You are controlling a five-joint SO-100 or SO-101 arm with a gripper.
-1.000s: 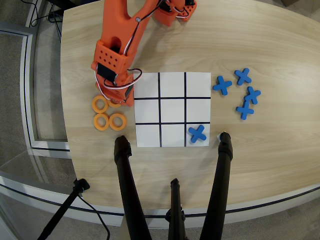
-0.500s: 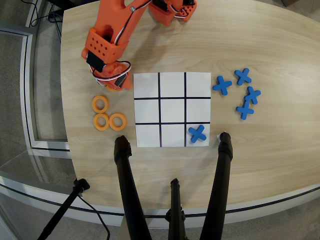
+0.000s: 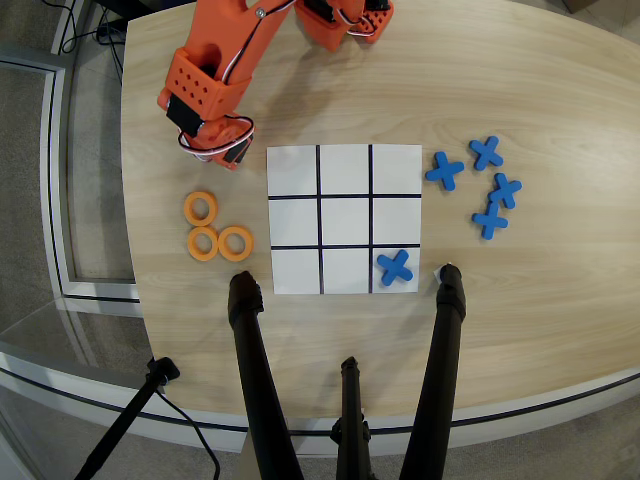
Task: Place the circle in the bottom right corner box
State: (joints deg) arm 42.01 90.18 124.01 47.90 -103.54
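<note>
Three orange circles lie left of the board in the overhead view: one point(image 3: 201, 208) above a pair point(image 3: 203, 243) point(image 3: 235, 243). My orange gripper point(image 3: 227, 153) hangs above the table, up and left of the white three-by-three board point(image 3: 345, 290). It looks shut, and the circle it lifted is hidden under its orange body. The bottom right corner box point(image 3: 293, 170) is the empty corner cell at the board's upper left in this view, just right of the gripper. The corner cell at the view's lower right holds a blue cross point(image 3: 395, 267).
Several blue crosses point(image 3: 487, 185) lie loose to the right of the board. Black tripod legs point(image 3: 250, 360) point(image 3: 440, 350) reach in over the table's near edge below the board. The arm's base point(image 3: 340, 20) stands at the top.
The gripper was down on the upper right ring of the group. It has lifted and moved up and left, and that ring no longer lies on the table.
</note>
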